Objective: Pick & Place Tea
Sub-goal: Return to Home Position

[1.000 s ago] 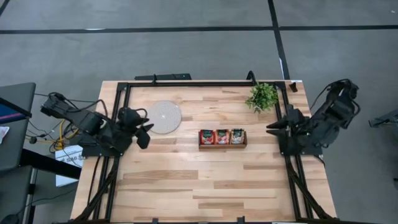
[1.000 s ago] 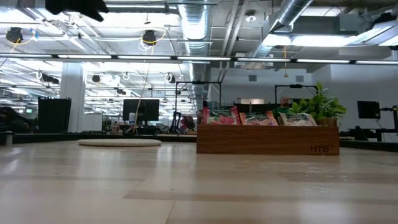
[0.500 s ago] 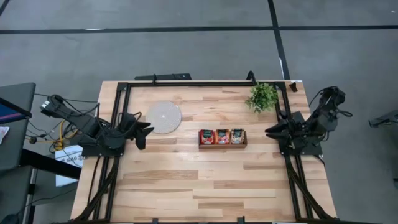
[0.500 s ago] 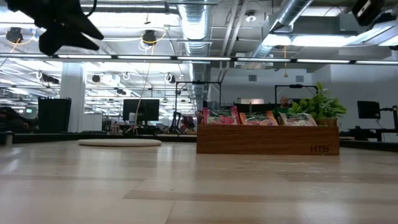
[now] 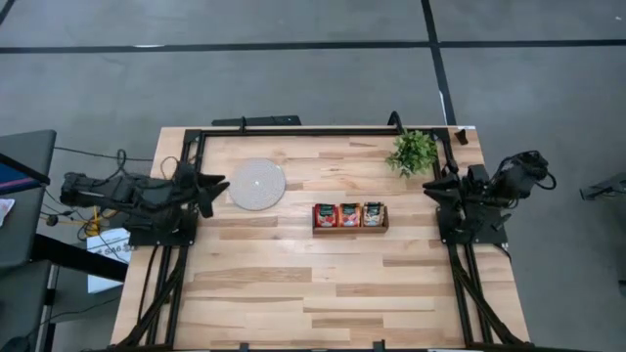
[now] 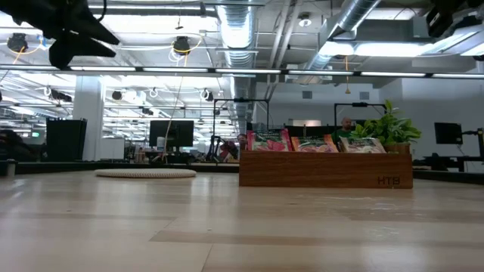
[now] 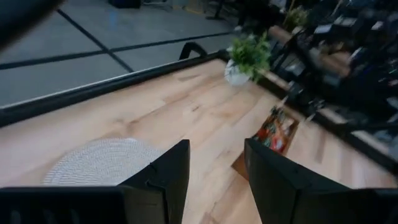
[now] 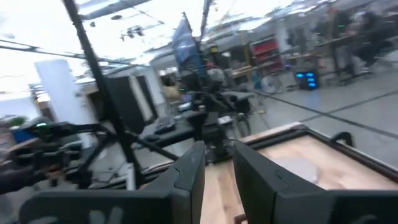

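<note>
The tea sachets (image 5: pixel 348 214) stand upright in a brown three-compartment wooden tray (image 5: pixel 350 230) at mid-table, red ones (image 6: pixel 268 140) on the left and middle and pale ones (image 6: pixel 361 144) on the right. My left gripper (image 5: pixel 219 184) hovers open above the table's left edge beside the round white disc (image 5: pixel 257 184); nothing is between its fingers (image 7: pixel 214 168). My right gripper (image 5: pixel 430 187) hovers at the right edge, near the plant, well clear of the tray. Its fingers (image 8: pixel 219 167) stand a narrow gap apart with nothing in it.
A small potted plant (image 5: pixel 412 152) stands at the far right corner. A black frame (image 5: pixel 293 131) runs round the table's far and side edges. Bare wood lies between the tray and the near edge (image 5: pixel 313 303).
Both arms have folded back toward their own bases. My left gripper has drawn toward the left edge and slightly toward the far side, coming lower in the low view. My right gripper has tipped up toward level and shifted slightly toward the far edge. Nothing on the table has moved.
</note>
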Available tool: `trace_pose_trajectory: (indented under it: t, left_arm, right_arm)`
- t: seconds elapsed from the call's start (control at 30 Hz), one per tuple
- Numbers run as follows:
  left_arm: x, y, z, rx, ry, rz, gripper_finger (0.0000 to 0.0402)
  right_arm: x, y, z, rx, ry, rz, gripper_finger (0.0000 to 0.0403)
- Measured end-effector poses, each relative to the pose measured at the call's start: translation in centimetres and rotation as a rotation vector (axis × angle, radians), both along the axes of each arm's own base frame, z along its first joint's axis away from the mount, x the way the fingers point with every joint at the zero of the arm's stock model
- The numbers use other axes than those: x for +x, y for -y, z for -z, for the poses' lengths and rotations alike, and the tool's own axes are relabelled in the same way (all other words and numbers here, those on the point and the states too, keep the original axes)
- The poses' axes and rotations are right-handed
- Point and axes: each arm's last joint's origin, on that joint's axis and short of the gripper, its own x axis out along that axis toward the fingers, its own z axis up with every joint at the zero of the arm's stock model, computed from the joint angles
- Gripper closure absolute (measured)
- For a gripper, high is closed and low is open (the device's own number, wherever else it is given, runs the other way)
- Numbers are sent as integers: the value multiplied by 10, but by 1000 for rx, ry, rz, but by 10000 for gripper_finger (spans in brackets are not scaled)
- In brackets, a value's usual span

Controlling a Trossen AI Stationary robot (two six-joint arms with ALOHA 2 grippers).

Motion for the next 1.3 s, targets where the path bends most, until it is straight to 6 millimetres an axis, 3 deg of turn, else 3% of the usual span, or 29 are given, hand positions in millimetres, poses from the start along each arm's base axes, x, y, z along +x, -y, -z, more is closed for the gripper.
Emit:
trace_pose_trajectory:
  t: [0.17, 0.3, 0.5, 0.93, 1.3]
  left_arm:
    - [-11, -2, 18, -30, 58, 36, 257]
    - [-5, 0, 41, -58, 96, 73, 257]
    - [1, 2, 60, -62, 86, 67, 257]
    - [2, 2, 78, -98, 20, 45, 257]
    - [2, 3, 80, -157, 24, 62, 257]
  right_arm:
    - [0, 0, 6, 10, -3, -40, 327]
    - [11, -4, 28, 38, -9, -18, 327]
    - [18, -8, 49, 63, 50, -61, 327]
    - [29, -13, 82, 118, -57, -141, 327]
    - [30, -13, 81, 20, -43, -261, 327]
